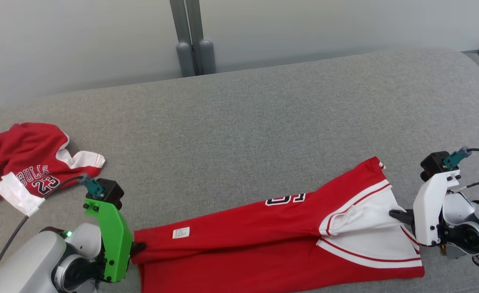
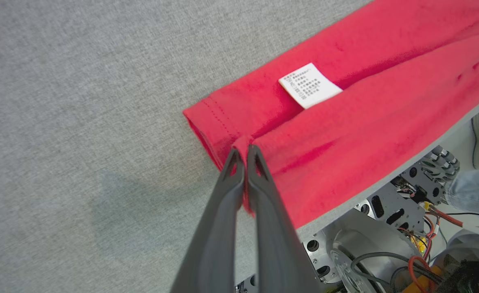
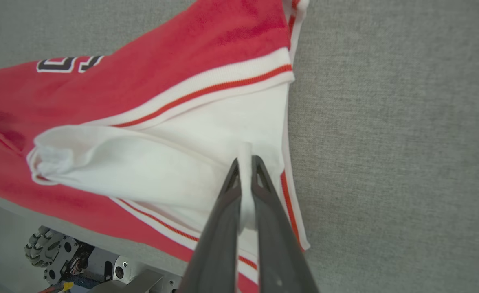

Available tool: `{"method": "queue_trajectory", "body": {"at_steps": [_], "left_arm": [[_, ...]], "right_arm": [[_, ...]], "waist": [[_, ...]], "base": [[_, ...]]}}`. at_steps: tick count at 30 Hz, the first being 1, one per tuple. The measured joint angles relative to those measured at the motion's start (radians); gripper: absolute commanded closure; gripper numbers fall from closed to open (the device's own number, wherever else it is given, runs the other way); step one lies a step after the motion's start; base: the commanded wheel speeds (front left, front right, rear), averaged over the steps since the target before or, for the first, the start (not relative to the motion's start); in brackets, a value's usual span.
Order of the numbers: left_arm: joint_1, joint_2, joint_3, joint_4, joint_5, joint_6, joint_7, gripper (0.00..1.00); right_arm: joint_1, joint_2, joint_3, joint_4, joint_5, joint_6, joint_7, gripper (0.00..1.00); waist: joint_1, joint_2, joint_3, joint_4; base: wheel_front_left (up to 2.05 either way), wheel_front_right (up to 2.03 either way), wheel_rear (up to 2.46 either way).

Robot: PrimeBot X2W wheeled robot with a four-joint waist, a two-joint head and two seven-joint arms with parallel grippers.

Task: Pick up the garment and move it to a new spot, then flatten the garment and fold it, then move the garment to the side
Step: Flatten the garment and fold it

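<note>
Both grippers closed on the red garment (image 1: 243, 244), which stretches between them.

The left gripper (image 2: 245, 152) pinches a fold of the red hem, and the right gripper (image 3: 245, 160) pinches the white panel at the opposite end. The garment lies along the near edge of the grey surface (image 1: 239, 122). The left wrist view shows a white care label (image 2: 309, 84) just past the left jaws. The head view adds a second crumpled red jersey (image 1: 23, 162), well apart on the left jaws' outer side.

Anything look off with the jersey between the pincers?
The jersey lies askew, its near side right at the edge of the table, and the white panel by the right pincer is bunched into a loose fold rather than flat.
</note>
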Motion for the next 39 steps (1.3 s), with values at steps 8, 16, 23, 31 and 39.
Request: {"method": "queue_trajectory", "body": {"at_steps": [8,16,23,31,39], "left_arm": [[0.028,0.001,0.002,-0.003,-0.035,0.000,0.009,0.00],[0.027,0.027,0.084,-0.081,-0.015,0.016,-0.146,0.00],[0.085,0.040,0.177,-0.154,0.103,0.118,-0.446,0.00],[0.228,-0.012,0.317,-0.201,0.212,0.290,-0.867,0.00],[0.377,-0.094,0.397,-0.188,0.303,0.374,-1.015,0.00]], "right_arm": [[0.049,0.031,-0.057,0.016,-0.026,0.000,0.019,0.00],[0.088,0.033,-0.190,-0.043,-0.040,0.000,-0.102,0.00],[0.150,0.077,-0.344,-0.100,-0.145,0.000,-0.401,0.00],[0.261,0.193,-0.534,-0.116,-0.279,0.000,-0.674,0.00],[0.383,0.342,-0.706,-0.086,-0.419,0.000,-0.748,0.00]], "waist": [[0.0000,0.0000,-0.006,0.000],[0.0000,0.0000,-0.024,0.007],[0.0000,0.0000,-0.039,0.015],[0.0000,0.0000,-0.046,0.031],[0.0000,-0.0001,-0.052,0.046]], "base": [[0.00,0.00,0.00],[0.00,0.00,0.00],[0.00,0.00,0.00],[0.00,0.00,0.00],[0.00,0.00,0.00]]}}
